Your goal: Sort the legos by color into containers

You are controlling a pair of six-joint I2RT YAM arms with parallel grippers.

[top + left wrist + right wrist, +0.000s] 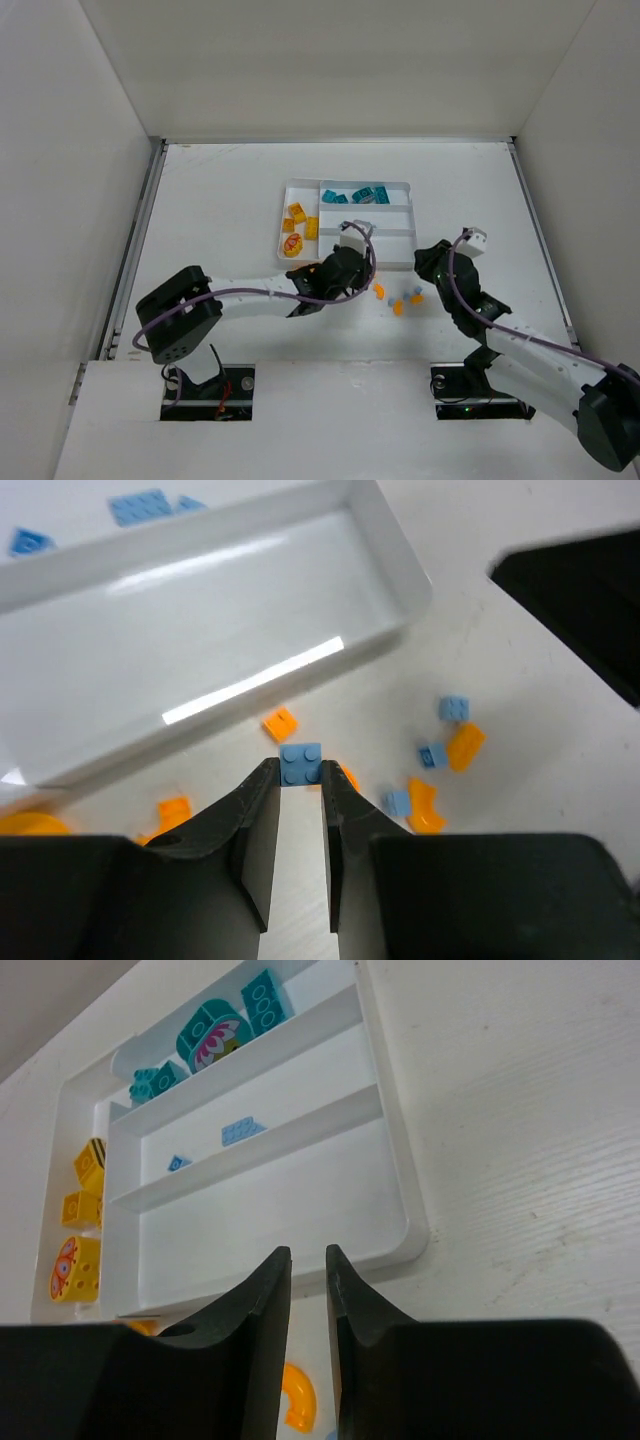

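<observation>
Left wall: a white panel (70, 200) runs along the table's left edge; you have a broad strip of white table (220, 200) between it and the tray
Left arm: your left arm (250, 295) reaches diagonally from its base toward the tray's near side
Tray: the white tray (413, 1232) sits mid-table; its tall narrow section on the left holds yellow bricks (297, 212), the far long section holds teal bricks (360, 195), and the middle one holds light blue pieces (240, 1130); the nearest long section shows only its white floor
Left gripper: your left gripper (300, 780) sits just outside the tray's near rim near its middle, fingers pinched on a light blue brick (300, 763)
Loose bricks: the loose bricks (398, 300), orange and light blue, lie scattered on the table between your two grippers, near the tray's rim but apart from it
Right gripper: your right gripper (308, 1255) points at the tray's near right corner, fingers a narrow gap apart with nothing between them
Right side: white table stretches from the tray's right rim to the right wall (590, 150)
</observation>
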